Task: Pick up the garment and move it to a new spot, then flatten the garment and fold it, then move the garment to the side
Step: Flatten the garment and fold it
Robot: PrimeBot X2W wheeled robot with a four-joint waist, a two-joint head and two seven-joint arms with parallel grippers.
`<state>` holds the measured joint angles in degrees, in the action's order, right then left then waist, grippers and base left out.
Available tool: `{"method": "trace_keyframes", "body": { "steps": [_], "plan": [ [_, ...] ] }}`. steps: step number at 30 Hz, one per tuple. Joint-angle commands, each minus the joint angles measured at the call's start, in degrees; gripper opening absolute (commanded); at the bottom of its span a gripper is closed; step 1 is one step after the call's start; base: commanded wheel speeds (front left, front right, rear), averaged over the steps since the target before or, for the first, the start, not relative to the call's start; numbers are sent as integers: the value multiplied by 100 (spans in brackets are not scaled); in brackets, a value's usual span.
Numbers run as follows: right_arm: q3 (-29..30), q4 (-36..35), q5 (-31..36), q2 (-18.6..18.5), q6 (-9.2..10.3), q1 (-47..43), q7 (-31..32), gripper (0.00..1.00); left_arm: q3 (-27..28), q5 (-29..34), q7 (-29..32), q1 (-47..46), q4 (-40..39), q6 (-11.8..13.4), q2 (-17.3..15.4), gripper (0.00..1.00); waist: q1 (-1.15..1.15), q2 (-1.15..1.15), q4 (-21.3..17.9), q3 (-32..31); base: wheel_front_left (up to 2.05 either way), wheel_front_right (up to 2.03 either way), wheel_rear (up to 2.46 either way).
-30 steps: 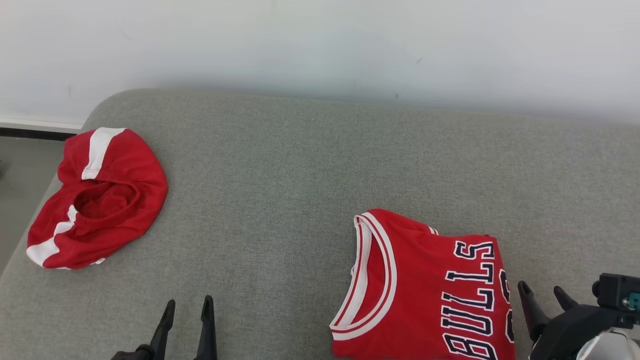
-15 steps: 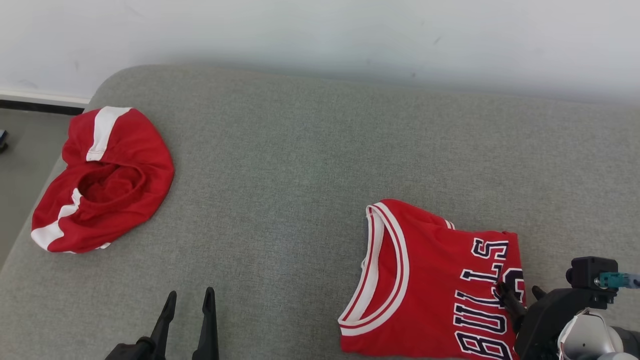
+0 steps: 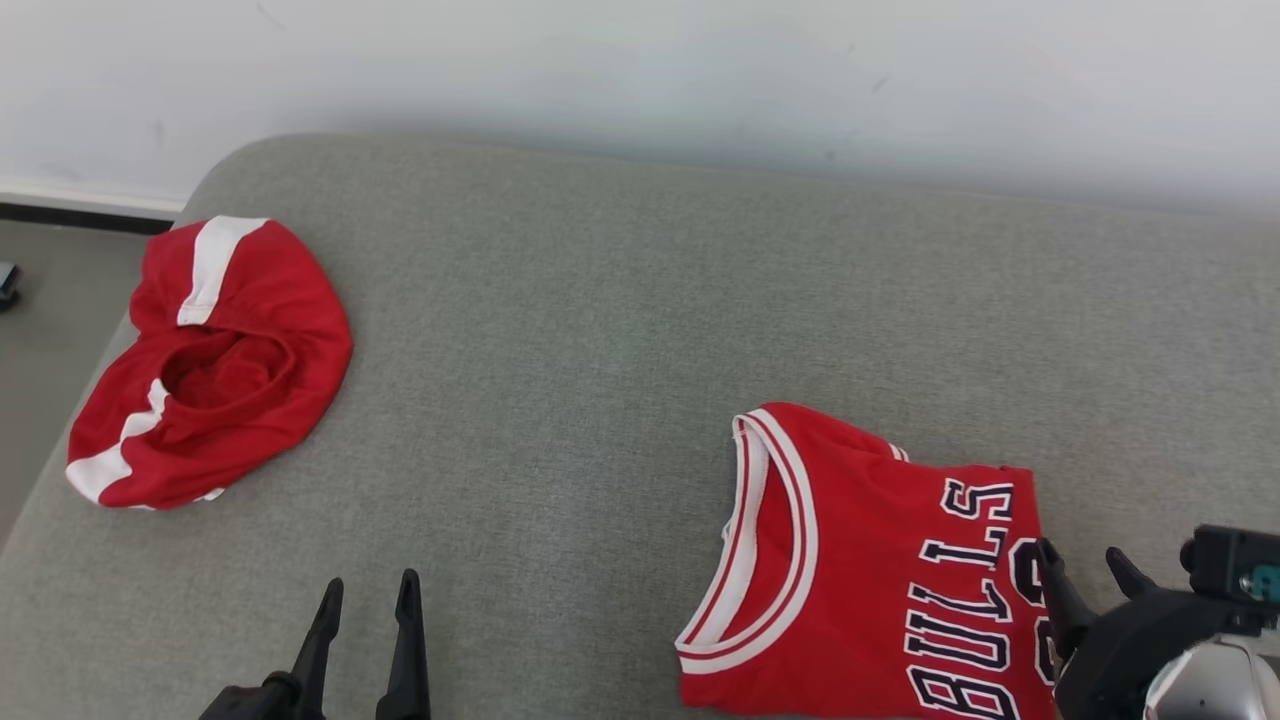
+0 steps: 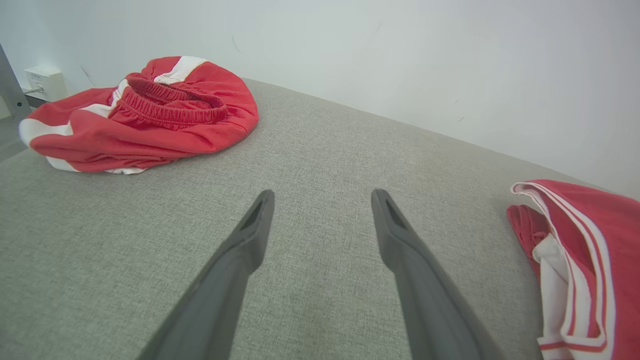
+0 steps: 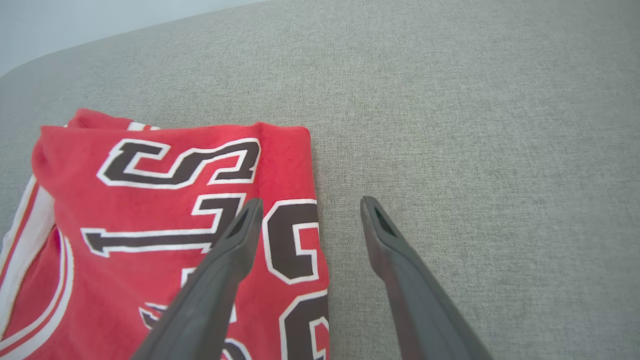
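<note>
Grey woven cushion (image 3: 600, 330) against a white, perhaps painted, wall (image 3: 640, 60); left hand (image 3: 370, 580) and right hand (image 3: 1080, 550) spread.

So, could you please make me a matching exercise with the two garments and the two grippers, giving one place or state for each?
Things:
1 jersey
2 shorts
3 left gripper
4 right gripper

Places or states:
A open, over bare grey cushion
B crumpled, at the cushion's left end
C open, astride the jersey's edge
D flat, printed side up

Pairs: 1-D, 2-B, 3-A, 4-C
</note>
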<state>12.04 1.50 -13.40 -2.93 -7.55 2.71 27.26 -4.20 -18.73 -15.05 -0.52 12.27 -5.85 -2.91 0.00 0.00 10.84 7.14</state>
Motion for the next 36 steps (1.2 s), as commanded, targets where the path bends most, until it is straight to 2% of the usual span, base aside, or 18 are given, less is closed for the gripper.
{"method": "trace_keyframes", "body": {
  "steps": [1,6,11,20,28,36],
  "plan": [
    [-2,-90,19,6,12,-154,-207,100,30,45,-17,64,-37,19,5,100,0,0,-128,-113,0,0,0],
    [-172,-328,10,5,12,-452,-829,100,102,112,-17,174,-86,30,3,100,0,0,-324,-259,0,0,0],
    [-340,-484,231,-4,12,-816,-1890,100,155,175,-17,319,-172,74,4,100,0,0,-550,-506,0,0,0],
    [-535,-9,479,-153,12,-1248,-3672,100,340,352,-17,611,-557,99,5,100,0,0,-790,-858,0,0,0],
    [-760,497,542,-218,12,-1313,-4149,100,469,373,-17,818,-718,79,5,100,0,0,-813,-966,0,0,0],
    [-955,512,593,-179,12,-1194,-4238,100,529,340,-16,959,-779,94,5,100,0,0,-745,-995,0,0,0]
  ]
}}
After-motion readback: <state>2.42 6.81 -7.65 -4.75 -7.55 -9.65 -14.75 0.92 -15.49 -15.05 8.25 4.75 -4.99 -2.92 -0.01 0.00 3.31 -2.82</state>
